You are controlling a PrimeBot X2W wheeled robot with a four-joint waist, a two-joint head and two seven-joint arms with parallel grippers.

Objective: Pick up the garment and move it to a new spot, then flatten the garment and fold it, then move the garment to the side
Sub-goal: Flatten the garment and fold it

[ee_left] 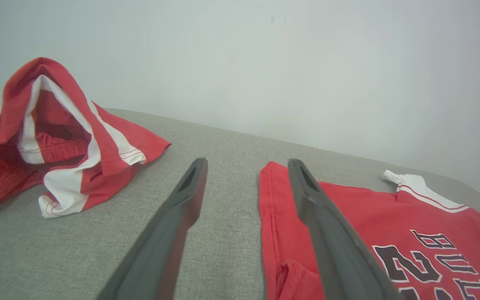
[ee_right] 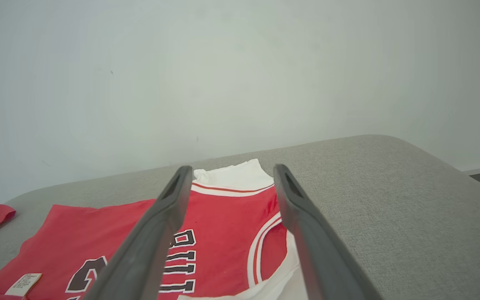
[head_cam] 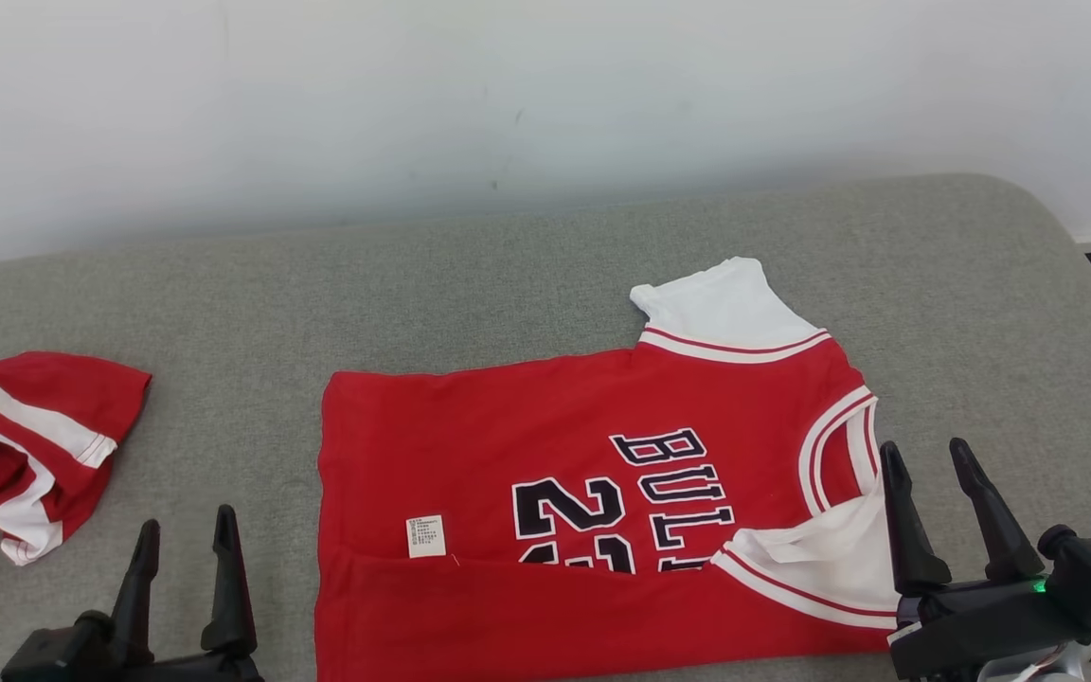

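Jersey (head_cam: 583, 445) lies flat on the grey upholstered surface (head_cam: 508, 284), mid-right. Hem is to the robot's left, collar to its right. The near long edge is turned up over the lower half of the number, and the care label (head_cam: 425, 535) sits just above that crease. The far white sleeve (head_cam: 725, 303) sticks out past the body.

Looks like mid-fold: one long side is in, the far side is not yet.

- Pinch the far edge at the hem corner and at the shoulder, both together.
- Tuck the white sleeve in first.
- Bring the edge over parallel to the near crease; don't drag the body.

Left gripper (head_cam: 186, 521) is spread and empty, clear of the hem, between the jersey and the crumpled red-white shorts (head_cam: 25, 426). Right gripper (head_cam: 924, 447) is spread and empty, just beside the collar end by the near sleeve.
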